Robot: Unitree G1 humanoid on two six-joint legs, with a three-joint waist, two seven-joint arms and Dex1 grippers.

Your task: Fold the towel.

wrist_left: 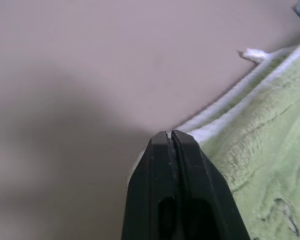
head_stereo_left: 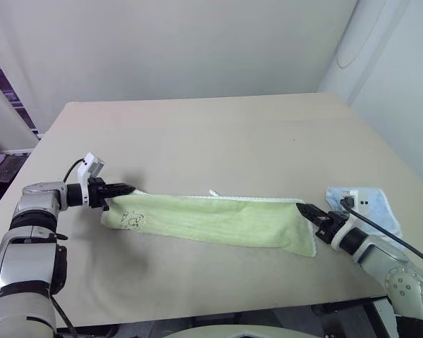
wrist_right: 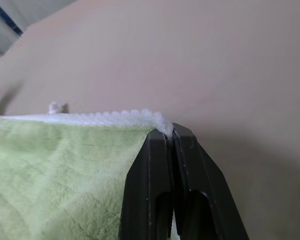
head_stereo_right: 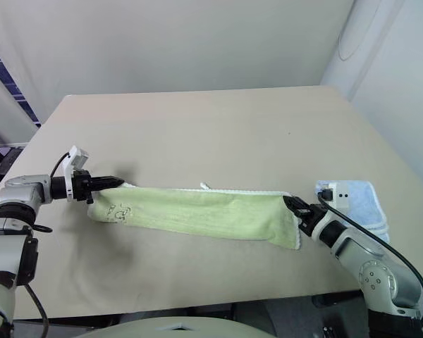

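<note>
On the beige tabletop [head_stereo_left: 218,134], between the two pairs of black fingers, the light green terry cloth towel with white corded edging [head_stereo_left: 211,220] lies stretched out as a long narrow band, already doubled lengthwise, with two corded edges running together along its far side. A small white hanging loop [head_stereo_left: 214,192] pokes up from that far edge about midway between the fingers.

The left gripper [head_stereo_left: 129,189] has its fingers pressed together with no gap showing, pinching the far corner at its end of the towel; in the left wrist view the white cord [wrist_left: 225,102] emerges right at the fingertips. Just below those fingers, the small dark embroidered motif [head_stereo_left: 132,219] sits on the top layer. The right gripper [head_stereo_left: 303,209] is likewise clamped tight on the far corner at the opposite end, and the right wrist view shows the beaded white edging [wrist_right: 122,117] meeting its fingertips.

Beyond the right gripper, just behind its wrist, a smaller light blue folded towel [head_stereo_left: 377,205] rests apart from the green one.

The first lengthwise fold looks done, with the corners apparently brought onto the far edge but not yet let go. What seems left is releasing those corners, then folding the long strip across its length into a compact stack.
</note>
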